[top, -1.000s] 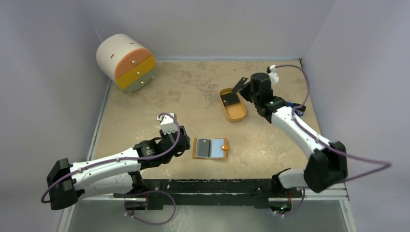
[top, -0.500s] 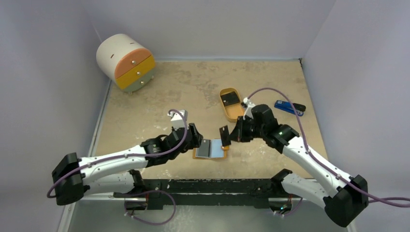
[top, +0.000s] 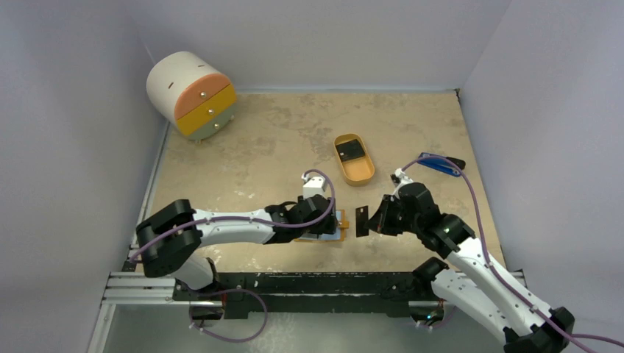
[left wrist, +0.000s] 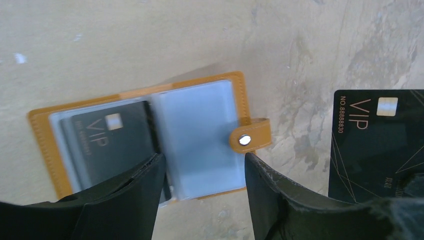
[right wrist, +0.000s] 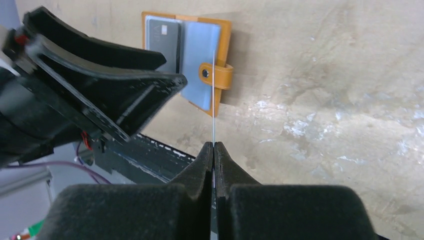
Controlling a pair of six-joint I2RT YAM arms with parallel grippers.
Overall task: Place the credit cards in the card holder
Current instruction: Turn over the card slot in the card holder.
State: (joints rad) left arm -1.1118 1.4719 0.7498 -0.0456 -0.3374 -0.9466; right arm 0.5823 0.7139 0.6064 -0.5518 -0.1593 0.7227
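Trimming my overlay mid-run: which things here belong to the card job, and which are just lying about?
Job: card holder; stored card inside it; held card in right tool; spare card in orange tray.
Lying about: round drawer unit; blue-and-black gadget.

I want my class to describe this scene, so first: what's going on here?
The right tool pinches a black card on edge, just right of the open card holder on the table. The left tool is open above the holder. A second card sits in the holder's left sleeve; a third card lies in the orange tray farther back.
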